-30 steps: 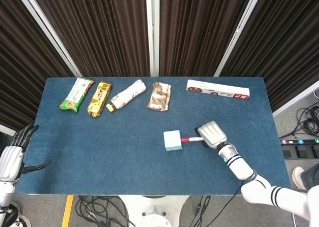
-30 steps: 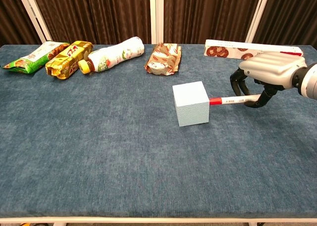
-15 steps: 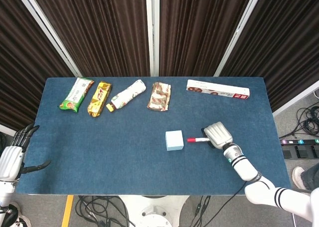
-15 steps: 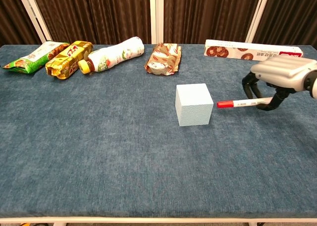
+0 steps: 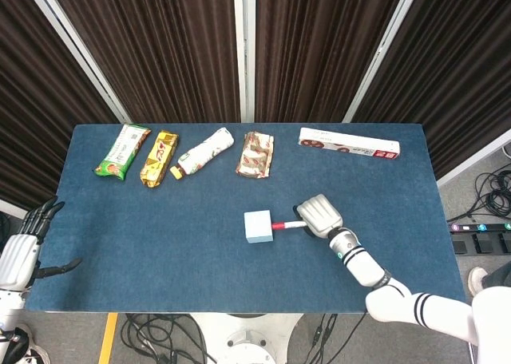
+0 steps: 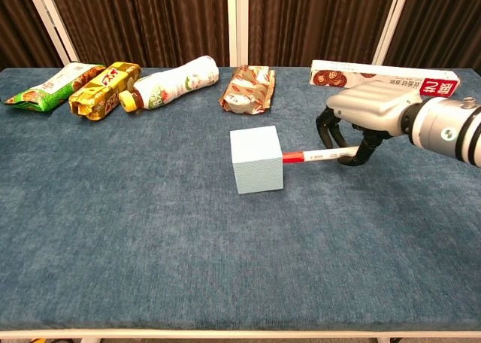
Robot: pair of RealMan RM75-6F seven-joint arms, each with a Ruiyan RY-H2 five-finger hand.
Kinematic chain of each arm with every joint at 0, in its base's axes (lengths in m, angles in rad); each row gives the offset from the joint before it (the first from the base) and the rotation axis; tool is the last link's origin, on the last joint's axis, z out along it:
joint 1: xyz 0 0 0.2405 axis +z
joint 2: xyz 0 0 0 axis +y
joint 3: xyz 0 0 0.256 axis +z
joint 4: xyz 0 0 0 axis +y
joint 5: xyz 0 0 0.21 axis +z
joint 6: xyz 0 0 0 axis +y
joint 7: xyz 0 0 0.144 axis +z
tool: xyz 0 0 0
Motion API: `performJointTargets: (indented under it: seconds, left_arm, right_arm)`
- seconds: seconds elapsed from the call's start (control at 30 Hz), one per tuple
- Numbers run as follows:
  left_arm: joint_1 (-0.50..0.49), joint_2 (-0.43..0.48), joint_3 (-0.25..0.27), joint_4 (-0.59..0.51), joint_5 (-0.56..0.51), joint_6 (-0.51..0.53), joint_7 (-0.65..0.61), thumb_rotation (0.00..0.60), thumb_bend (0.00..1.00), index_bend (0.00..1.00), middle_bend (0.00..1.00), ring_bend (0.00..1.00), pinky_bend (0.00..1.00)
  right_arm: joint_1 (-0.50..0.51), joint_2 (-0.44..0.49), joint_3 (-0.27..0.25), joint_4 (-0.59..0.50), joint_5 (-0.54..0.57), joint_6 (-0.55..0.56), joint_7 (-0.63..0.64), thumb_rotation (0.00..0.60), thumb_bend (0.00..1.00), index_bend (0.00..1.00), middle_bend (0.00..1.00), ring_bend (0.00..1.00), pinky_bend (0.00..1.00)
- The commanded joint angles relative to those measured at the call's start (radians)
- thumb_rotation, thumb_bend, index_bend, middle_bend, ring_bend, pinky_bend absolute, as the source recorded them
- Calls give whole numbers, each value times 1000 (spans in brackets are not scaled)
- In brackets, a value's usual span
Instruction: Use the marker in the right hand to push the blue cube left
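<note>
Left hand — nearest, at the left front corner of the surface; fingers apart, holding nothing, well apart from the work.

Right hand — over the right middle of the surface, fingers curled round the rear of the marker, which lies nearly level and points left.

Marker tip — red end touching the right face of the cube, about halfway up that face in the chest view.

Blue cube — pale blue block, flat on the blue cloth near the centre, open cloth to its left.

Handling note, as a judgement — the push is in hand. Hold the marker level and aimed at the middle of the right face; off-centre contact would likely turn the cube rather than slide it. Move the arm straight left at a slow, even pace, grip firm so the marker does not slide back through the fingers.

Far row, left to right — green packet, yellow packet, bottle on its side, brown packet, long box behind the right hand; all well apart from the cube's path
</note>
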Motion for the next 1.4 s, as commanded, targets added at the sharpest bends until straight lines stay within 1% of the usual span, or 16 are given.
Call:
performJointTargets:
  seconds: [0.03,0.27,0.43,0.53,0.7,0.9,1.03,1.2,1.4]
  left_arm:
    - [1,-1,0,1,0,0,2,600,41,111,19,0,0]
    - [1,-2,2,-1,1,0,6,600,41,112,19,0,0]
    - [2,-1,0,-2,0,1,6,600,42,112,19,0,0]
    - [2,0,-1,-1,-3,0,2,600,42,111,19,0,0]
    - [1,5,-4,0,-9,-4,-6,600,42,111,19,0,0]
    - [2,10,-5,0,-14,-8,-12,600,43,112,19,0,0]
    - [2,12,-6,2,-17,-11,-17,600,43,113,19,0,0]
    - [2,15,-8,3,-21,-13,-26,600,44,112,19,0,0]
    - [1,17,-9,1,-19,-12,-25,600,45,113,19,0,0]
  right_arm:
    - [2,1,-6,-6,21,3,-22,600,274,652,644,999,1000]
    - [-17,35,-31,-9,33,21,-21,600,274,652,643,1000,1000]
    - [-10,28,-34,-5,35,13,-16,600,273,653,644,999,1000]
    - [4,13,-28,-6,36,11,-24,600,274,654,644,999,1000]
    - [46,-23,-2,-7,63,-5,-54,600,276,656,645,1000,1000]
    - [111,-97,31,2,146,-28,-117,600,275,656,645,1000,1000]
    - [139,-126,36,2,195,-25,-158,600,275,657,645,1000,1000]
    - [138,-106,17,-19,225,6,-190,600,276,657,645,1000,1000]
    - [120,-78,-17,-34,246,25,-194,600,275,657,645,1000,1000]
